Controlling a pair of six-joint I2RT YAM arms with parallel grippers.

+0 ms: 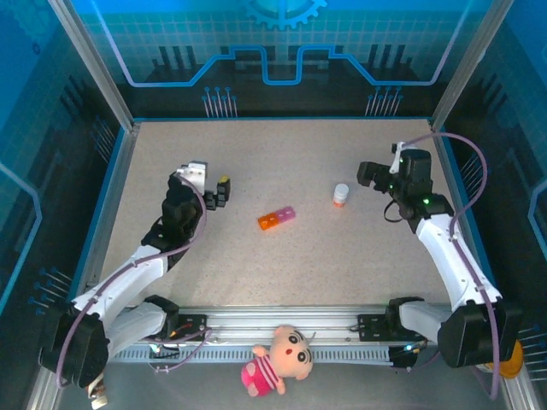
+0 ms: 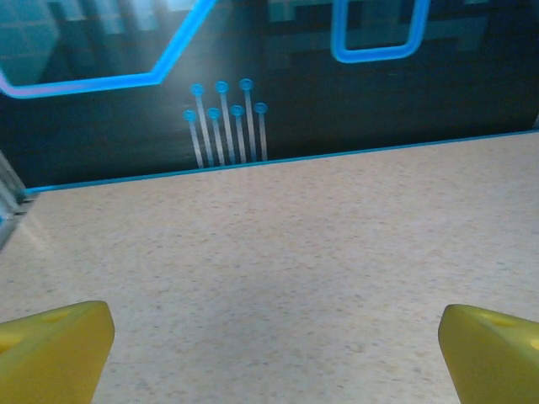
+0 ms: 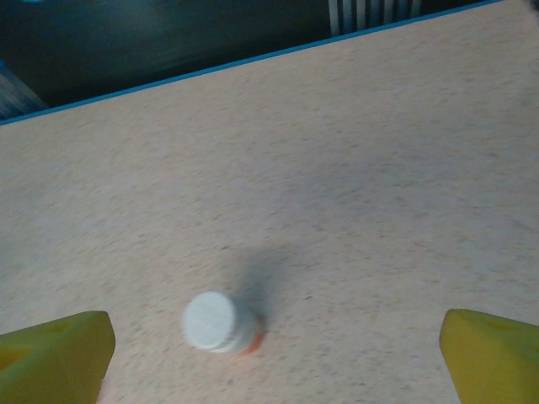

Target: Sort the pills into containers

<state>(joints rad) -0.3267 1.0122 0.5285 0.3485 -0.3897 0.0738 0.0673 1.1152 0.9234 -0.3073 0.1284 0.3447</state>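
Since the containers (image 1: 276, 219) lie near the middle of the desk (image 1: 256, 282), between the 2 arms and touched by neither, handling is judged from appearance alone.

Position: the strip is set slightly on the diagonal. The orange part (image 1: 267, 222) is nearer the arm bases and the pink-magenta part (image 1: 286, 213) is just behind it, the 2 joined. Whether the lids are up or down is too small to tell.

Handling (judged): moulded plastic, so stiff, very light and smooth-walled. A push from 1 side is expected to make it skid or swivel on the desk rather than sit. It is not thought fragile, though thin lids may spring.

Hold (proposed): from above, across the short width, with the fingers on the 2 long walls at the seam between the colours. A hold at 1 end is expected to let the strip pivot.

Left tool (image 1: 218, 194): jaws spread wide, nothing between them, only bare desk seen ahead. It sits to the left of the strip, apart from it.

Right tool (image 1: 369, 175): jaws spread wide and empty. A white bottle (image 3: 215, 322) with an orange base stands upright ahead of it, off-centre in the gap, untouched. From above it is placed between this tool and the strip. It is judged light, round and easily tipped, so a hold around the body is favoured.
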